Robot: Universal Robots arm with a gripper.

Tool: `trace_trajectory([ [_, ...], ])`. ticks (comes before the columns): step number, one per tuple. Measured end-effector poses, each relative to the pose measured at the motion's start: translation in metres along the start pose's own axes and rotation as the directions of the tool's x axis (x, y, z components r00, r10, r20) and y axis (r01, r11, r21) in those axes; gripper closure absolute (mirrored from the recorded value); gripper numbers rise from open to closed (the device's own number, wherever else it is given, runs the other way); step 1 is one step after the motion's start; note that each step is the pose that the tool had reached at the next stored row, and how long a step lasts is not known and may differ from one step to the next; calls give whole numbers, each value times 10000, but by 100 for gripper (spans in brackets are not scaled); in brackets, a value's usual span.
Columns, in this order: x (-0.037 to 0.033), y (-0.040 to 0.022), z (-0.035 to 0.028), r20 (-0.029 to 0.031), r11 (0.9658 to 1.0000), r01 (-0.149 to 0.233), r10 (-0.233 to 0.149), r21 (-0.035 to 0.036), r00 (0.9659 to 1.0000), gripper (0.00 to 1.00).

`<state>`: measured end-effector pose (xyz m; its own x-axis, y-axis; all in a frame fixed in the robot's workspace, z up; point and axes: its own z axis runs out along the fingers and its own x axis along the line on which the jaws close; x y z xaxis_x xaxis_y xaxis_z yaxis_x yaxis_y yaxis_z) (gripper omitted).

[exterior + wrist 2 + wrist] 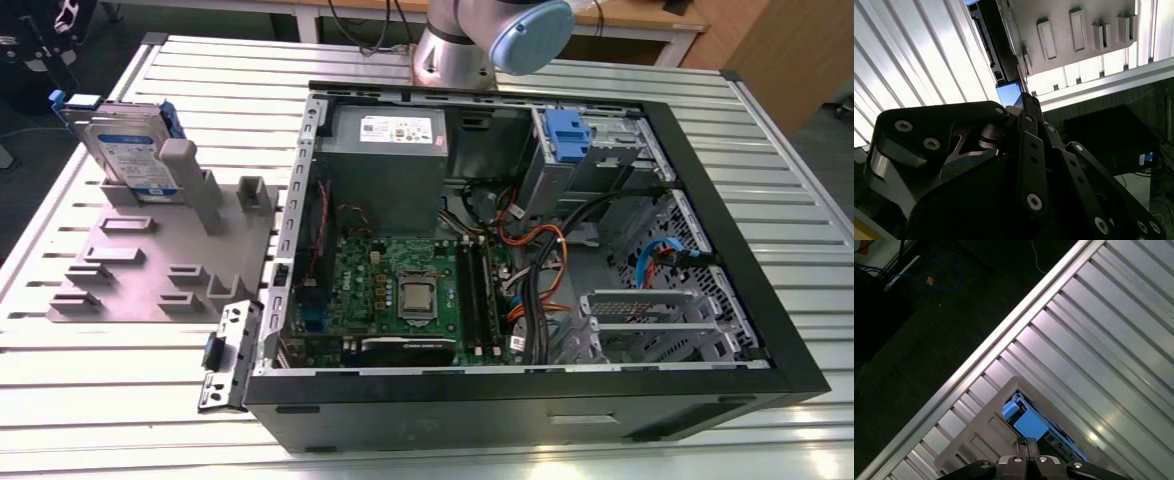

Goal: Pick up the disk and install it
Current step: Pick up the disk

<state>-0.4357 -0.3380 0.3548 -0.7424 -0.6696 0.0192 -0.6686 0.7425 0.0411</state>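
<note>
One disk (130, 150) is recorded standing on edge in the grey slotted fixture (134, 268) on the ribbed table (200, 80), at the exterior view's left and well apart from the open computer case (534, 405), so it is not yet installed. In the first wrist view the gripper (1027, 442) is seen over the disk's blue carrier end, fingertips pressed together and nothing held. Risk is judged as follows: were the closed jaws lowered as they stand, the carrier top would be struck and the disk could be tipped or jammed in its slot.
</note>
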Motion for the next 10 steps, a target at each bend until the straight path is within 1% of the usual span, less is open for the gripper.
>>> trace_trajectory([
  [6, 0, 0, 0, 0, 10000, 6, -6, 0, 10000, 89],
  [10, 0, 0, 0, -4, 9999, 114, -114, 3, 9999, 89],
])
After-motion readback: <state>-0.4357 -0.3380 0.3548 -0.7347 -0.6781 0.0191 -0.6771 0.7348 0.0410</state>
